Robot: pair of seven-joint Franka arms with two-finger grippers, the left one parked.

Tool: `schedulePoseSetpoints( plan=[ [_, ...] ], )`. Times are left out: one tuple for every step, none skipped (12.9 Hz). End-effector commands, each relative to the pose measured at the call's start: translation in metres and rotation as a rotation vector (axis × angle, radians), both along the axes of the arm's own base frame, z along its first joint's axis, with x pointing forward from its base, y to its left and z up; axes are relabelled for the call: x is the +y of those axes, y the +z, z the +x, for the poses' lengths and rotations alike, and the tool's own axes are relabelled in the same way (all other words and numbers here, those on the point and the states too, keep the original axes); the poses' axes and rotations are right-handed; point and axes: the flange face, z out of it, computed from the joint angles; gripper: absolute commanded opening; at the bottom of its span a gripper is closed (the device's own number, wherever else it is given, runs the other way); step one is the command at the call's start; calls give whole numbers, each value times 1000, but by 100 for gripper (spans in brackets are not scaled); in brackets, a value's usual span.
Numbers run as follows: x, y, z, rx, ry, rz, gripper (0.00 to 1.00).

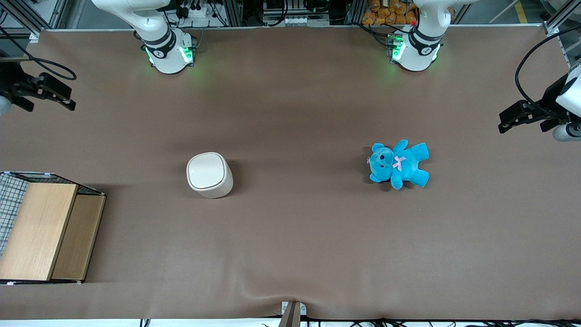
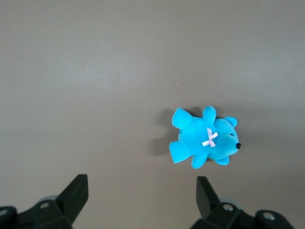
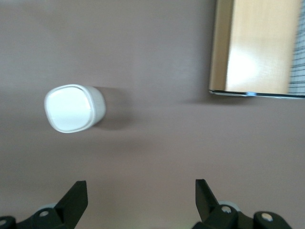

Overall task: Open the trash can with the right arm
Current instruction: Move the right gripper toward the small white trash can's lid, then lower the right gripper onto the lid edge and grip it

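The trash can (image 1: pixel 209 175) is a small cream-white bin standing upright on the brown table, its flip lid shut. It also shows in the right wrist view (image 3: pixel 71 108), seen from above with the lid closed. My right gripper (image 1: pixel 68 97) hangs over the working arm's end of the table, farther from the front camera than the trash can and well apart from it. In the right wrist view the gripper (image 3: pixel 141 191) is open and empty, with bare table between its black fingers (image 3: pixel 76 200).
A wooden box (image 1: pixel 45 231) with a wire-mesh side stands at the working arm's end, nearer the front camera than the trash can; it also shows in the right wrist view (image 3: pixel 257 45). A blue teddy bear (image 1: pixel 399 164) lies toward the parked arm's end.
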Motion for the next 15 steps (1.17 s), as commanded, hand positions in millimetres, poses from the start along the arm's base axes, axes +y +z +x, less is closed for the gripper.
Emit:
schedulePoseSetpoints(
  plan=[
    [28, -19, 15, 3, 38, 30, 100],
    [42, -27, 22, -6, 60, 25, 100],
    [52, -41, 30, 2, 75, 22, 91],
    [64, -55, 39, 5, 93, 22, 62],
    [73, -72, 47, 10, 102, 19, 38],
    [86, -92, 54, 20, 99, 20, 16],
    [98, -109, 61, 19, 81, 15, 0],
    [115, -130, 65, 20, 59, -9, 0],
    [132, -147, 68, 5, 47, -44, 0],
    [147, -165, 69, -10, 36, -71, 0],
    [160, -182, 70, -24, 27, -73, 0],
    [168, -200, 70, -28, 22, -68, 0],
    [175, -216, 71, -34, 31, -65, 0],
    [176, -231, 72, -33, 34, -63, 0],
    [179, -244, 72, -33, 43, -65, 0]
  ],
)
